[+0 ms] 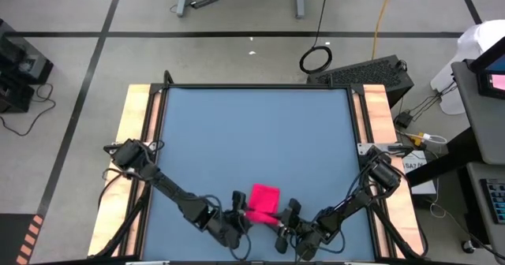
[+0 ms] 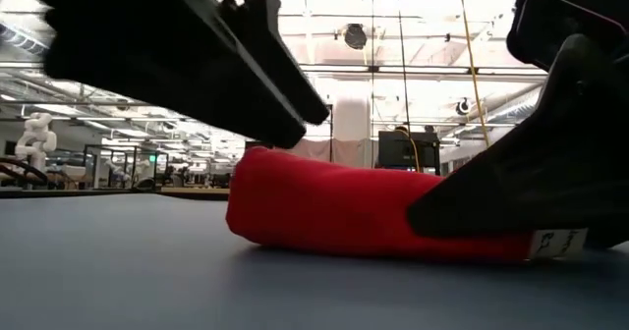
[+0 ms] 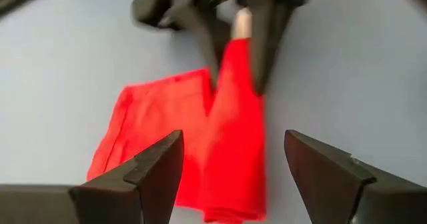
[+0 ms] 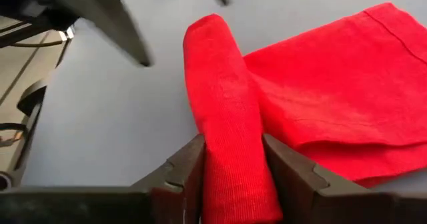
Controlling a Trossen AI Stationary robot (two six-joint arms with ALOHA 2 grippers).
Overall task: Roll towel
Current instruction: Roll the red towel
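The red-pink towel [image 1: 264, 199] lies near the table's near edge, partly rolled. The roll [image 2: 334, 207] rests on the table, and a flat part [image 4: 333, 77] spreads on the table beside it. A small white tag [image 2: 560, 240] shows at the roll's right end. My right gripper [image 4: 233, 147] is shut on one end of the roll. My left gripper [image 3: 233, 141] is open at the roll's other end [image 3: 233, 191], its fingers standing wide on either side of the roll and clear of it. My right gripper pinches the towel's rolled part at its end [image 4: 233, 171] between its two fingers [image 4: 180, 174]. The fingers come nearly level from the table's right side and lie along the roll. The roll lies on the table, several layers thick.
The blue table top [image 1: 252, 139] stretches open toward the far edge, with wooden side rails [image 1: 138, 131] left and right. Both arms [image 1: 173, 190] reach in low along the near edge.
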